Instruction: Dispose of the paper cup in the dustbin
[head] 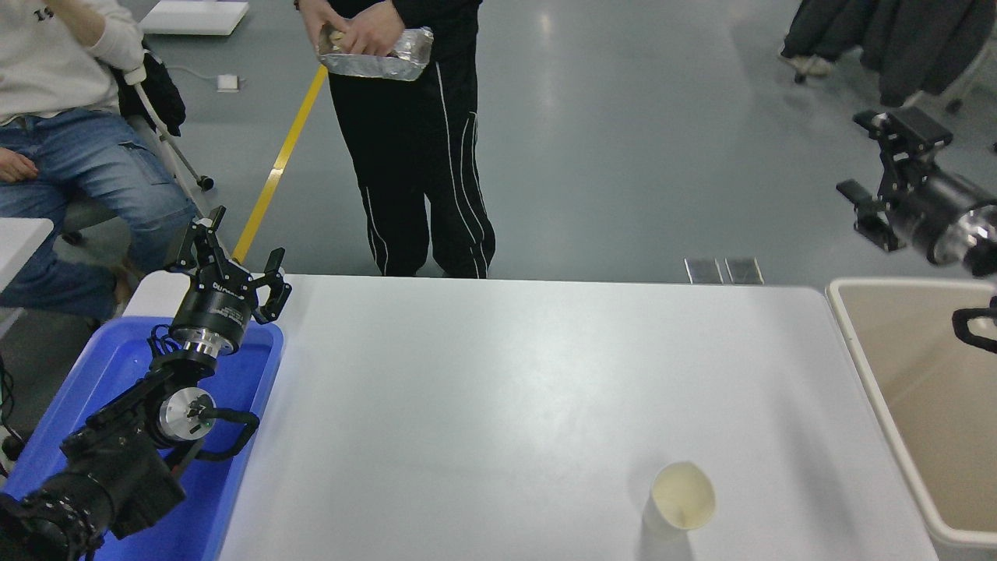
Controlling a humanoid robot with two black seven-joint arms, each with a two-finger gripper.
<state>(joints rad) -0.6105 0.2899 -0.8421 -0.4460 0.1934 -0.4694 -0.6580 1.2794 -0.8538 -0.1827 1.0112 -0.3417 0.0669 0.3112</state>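
Observation:
The white paper cup (pixel 680 502) stands upright near the table's front edge, right of the middle, with its cream inside showing. The beige dustbin (pixel 863 363) stands against the table's right side, open and with nothing visible inside. My right gripper (pixel 874 165) is open and empty, raised high above the far end of the dustbin, far from the cup. My left gripper (pixel 232 251) is open and empty, parked over the blue tub at the table's far left corner.
A bright blue plastic tub (pixel 251 376) stands along the table's left side under my left arm. A person in black trousers (pixel 420 156) stands at the far edge holding a foil tray. Another person sits at the far left. The white table (pixel 498 405) is bare around the cup.

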